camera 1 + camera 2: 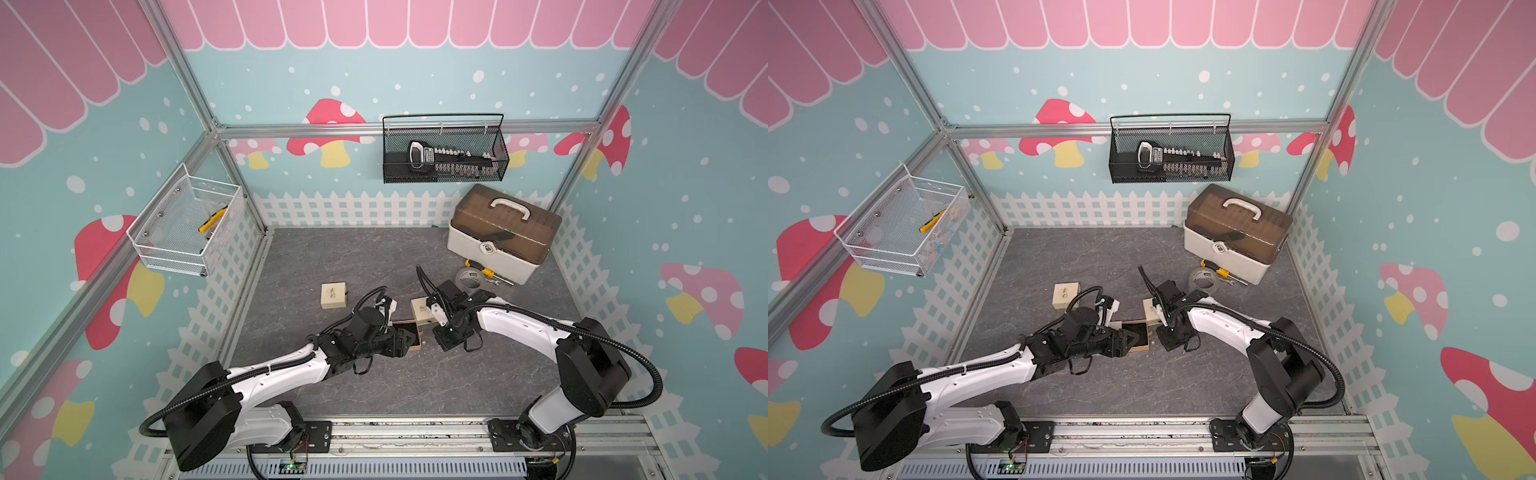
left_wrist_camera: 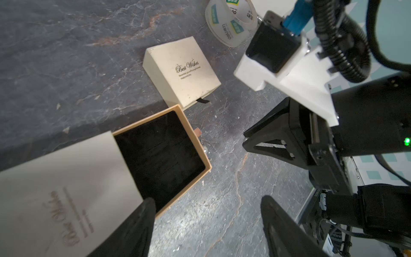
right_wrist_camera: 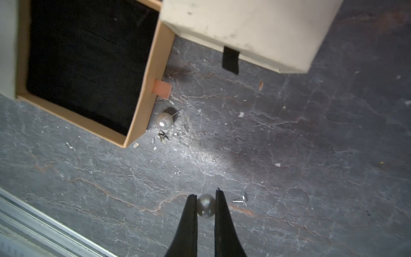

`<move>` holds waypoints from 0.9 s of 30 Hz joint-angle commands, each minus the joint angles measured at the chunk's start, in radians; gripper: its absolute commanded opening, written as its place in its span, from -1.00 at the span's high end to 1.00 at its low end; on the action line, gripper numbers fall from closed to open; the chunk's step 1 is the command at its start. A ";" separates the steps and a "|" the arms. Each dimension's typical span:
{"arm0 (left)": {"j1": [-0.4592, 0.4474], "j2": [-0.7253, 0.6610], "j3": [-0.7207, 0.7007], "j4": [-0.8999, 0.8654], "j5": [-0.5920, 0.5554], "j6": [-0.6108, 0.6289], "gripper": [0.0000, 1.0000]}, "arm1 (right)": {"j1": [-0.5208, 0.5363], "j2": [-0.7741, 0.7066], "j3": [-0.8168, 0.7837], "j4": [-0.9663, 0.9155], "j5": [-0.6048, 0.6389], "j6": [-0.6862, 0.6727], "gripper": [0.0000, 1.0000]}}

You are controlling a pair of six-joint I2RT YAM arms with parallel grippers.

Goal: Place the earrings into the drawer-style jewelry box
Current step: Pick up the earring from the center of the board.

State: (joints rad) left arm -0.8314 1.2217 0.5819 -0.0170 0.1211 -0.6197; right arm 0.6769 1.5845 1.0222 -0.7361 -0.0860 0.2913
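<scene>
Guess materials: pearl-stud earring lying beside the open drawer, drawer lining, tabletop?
Pearl-stud earring: glossy off-white bead with a highlight, real pearl or imitation; thin silvery post, likely metal. Drawer lining: matte black, no glare, probably velvet or foam. Tabletop: dark grey, veined, stone-look; could be printed laminate.

Two pearl earrings (image 3: 164, 120) (image 3: 206, 205), three beige boxes (image 1: 333, 295) (image 1: 419, 310) (one drawer (image 3: 89, 62) open).
</scene>
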 commanded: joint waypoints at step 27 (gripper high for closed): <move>0.242 -0.115 -0.189 0.172 0.185 -0.118 -0.49 | 0.105 -0.212 -0.297 0.879 0.129 -0.719 1.00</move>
State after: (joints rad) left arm -0.5980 1.1088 0.4099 0.0914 0.2710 -0.7227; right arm 0.7525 1.3582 0.7414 -0.0231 0.0612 -0.1757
